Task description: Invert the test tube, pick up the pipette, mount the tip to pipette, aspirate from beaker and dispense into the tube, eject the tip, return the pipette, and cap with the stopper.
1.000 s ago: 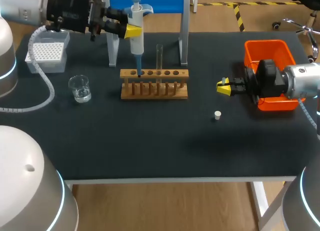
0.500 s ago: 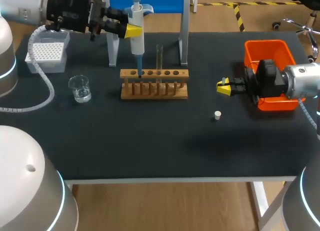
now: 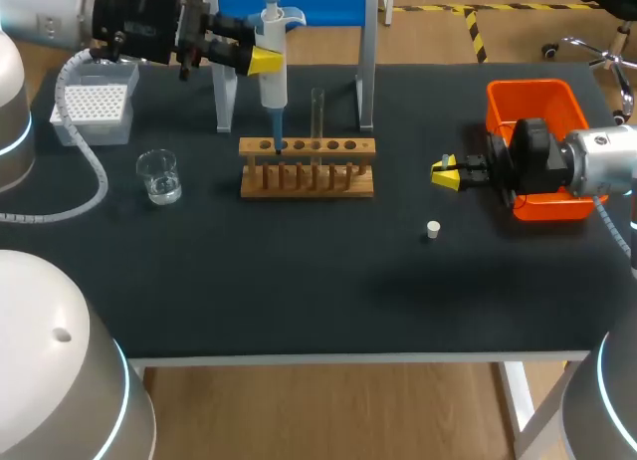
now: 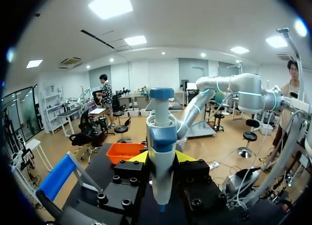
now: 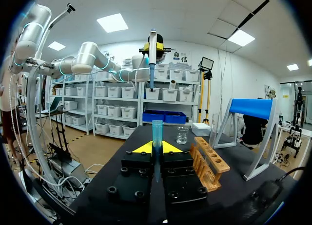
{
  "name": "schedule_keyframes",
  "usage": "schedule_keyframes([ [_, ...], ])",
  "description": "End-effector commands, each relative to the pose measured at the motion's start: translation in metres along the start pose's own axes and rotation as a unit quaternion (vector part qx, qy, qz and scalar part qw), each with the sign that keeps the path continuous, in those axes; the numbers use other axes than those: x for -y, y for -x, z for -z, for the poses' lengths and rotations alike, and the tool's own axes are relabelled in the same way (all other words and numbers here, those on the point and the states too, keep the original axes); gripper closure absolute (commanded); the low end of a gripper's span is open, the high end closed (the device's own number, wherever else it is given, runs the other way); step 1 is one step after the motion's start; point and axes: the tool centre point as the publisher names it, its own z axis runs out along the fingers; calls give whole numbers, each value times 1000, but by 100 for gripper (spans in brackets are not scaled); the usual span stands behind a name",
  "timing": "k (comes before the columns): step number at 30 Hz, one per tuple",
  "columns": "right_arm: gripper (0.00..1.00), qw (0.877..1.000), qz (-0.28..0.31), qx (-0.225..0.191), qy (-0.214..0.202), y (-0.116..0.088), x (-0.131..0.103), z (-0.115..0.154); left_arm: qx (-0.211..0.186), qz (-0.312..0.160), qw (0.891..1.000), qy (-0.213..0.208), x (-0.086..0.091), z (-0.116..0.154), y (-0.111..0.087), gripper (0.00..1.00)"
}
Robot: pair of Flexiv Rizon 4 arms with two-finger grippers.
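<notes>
My left gripper point(image 3: 261, 60) is shut on the white pipette point(image 3: 272, 57) and holds it upright behind the wooden rack point(image 3: 308, 167). Its blue tip point(image 3: 278, 141) hangs high in the air, well above the rack, to the left of the clear test tube point(image 3: 318, 110), which stands upright in the rack. The left wrist view has the pipette point(image 4: 162, 152) between the fingers. My right gripper point(image 3: 445, 172) is shut, well above the table, its fingers to the left of the orange bin point(image 3: 532, 107). A short bluish translucent piece point(image 5: 157, 132) shows at its fingertips; I cannot tell what it is. The white stopper point(image 3: 433, 228) lies near it.
A glass beaker point(image 3: 159, 175) with some water stands left of the rack. The white tip box point(image 3: 94, 109) sits at the back left. A blue-topped stand point(image 3: 295, 7) rises behind the rack. The table's front half holds nothing else.
</notes>
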Motion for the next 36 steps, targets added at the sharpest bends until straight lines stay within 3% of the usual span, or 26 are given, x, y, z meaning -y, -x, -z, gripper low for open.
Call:
schedule_keyframes([
  [1, 100, 1000, 0, -2, 0, 0, 0, 1, 0, 0, 1000, 1, 1, 1, 0, 100],
  [22, 100, 1000, 0, -2, 0, 0, 0, 1, 0, 0, 1000, 1, 1, 1, 0, 100],
  [36, 100, 1000, -3, 6, 18, 0, -6, -68, 0, 0, 1000, 1, 1, 1, 0, 100],
])
